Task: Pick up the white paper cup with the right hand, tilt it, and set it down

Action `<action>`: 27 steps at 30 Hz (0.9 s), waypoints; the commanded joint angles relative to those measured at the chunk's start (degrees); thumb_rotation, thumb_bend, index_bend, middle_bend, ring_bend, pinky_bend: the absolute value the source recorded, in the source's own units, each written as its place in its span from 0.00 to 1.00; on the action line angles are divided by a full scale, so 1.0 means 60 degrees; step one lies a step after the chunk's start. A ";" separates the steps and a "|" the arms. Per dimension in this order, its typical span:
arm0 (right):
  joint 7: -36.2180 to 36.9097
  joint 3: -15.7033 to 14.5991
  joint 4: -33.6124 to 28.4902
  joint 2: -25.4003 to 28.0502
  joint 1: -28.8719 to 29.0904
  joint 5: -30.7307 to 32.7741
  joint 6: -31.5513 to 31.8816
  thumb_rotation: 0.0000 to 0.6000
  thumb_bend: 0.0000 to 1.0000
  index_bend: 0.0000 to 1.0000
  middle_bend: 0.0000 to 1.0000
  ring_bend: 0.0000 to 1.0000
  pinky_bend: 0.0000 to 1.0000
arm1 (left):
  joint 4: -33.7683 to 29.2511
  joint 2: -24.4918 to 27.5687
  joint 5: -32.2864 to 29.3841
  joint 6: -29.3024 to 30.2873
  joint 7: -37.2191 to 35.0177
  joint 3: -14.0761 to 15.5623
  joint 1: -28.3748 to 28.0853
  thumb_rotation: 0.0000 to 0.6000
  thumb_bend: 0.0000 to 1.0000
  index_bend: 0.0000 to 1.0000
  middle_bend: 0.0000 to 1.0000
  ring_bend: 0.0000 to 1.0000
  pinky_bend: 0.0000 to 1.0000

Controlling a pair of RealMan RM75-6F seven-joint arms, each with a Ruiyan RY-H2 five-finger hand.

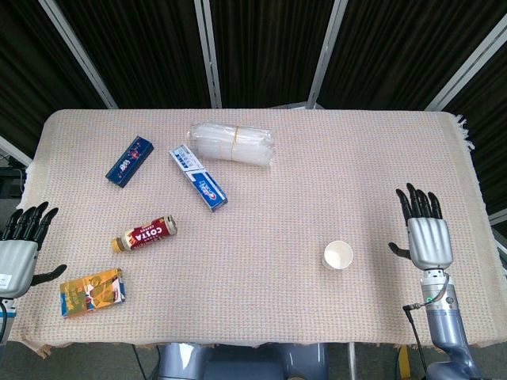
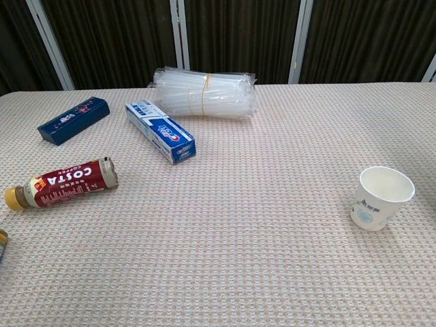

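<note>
The white paper cup [image 1: 338,255] stands upright on the table, mouth up, right of centre; the chest view shows the cup [image 2: 381,197] with a small light blue print on its side. My right hand [image 1: 425,233] hovers to the right of the cup, palm down with fingers spread, holding nothing and apart from it. At the table's left edge my left hand [image 1: 21,245] is open too, fingers pointing away from me. Neither hand appears in the chest view.
A Costa bottle [image 1: 144,233] lies on its side at the left. A yellow-orange packet [image 1: 91,291] sits near the front left corner. Farther back lie a dark blue box [image 1: 129,161], a blue-white toothpaste box [image 1: 198,176] and a bundle of clear plastic straws [image 1: 233,142].
</note>
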 commanded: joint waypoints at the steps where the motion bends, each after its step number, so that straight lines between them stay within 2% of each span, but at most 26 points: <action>1: 0.0007 0.0000 -0.0012 0.0002 -0.0012 0.0003 0.0013 1.00 0.08 0.00 0.00 0.00 0.00 | 0.0004 -0.0003 0.0003 0.0006 0.0007 0.0002 0.0003 1.00 0.00 0.00 0.00 0.00 0.00; 27: 0.0016 -0.0095 -0.0342 0.0196 -0.0032 -0.0069 -0.0094 1.00 0.09 0.01 0.00 0.00 0.00 | -0.0007 -0.0023 0.0008 0.0037 0.0090 -0.0001 0.0010 1.00 0.00 0.00 0.00 0.00 0.00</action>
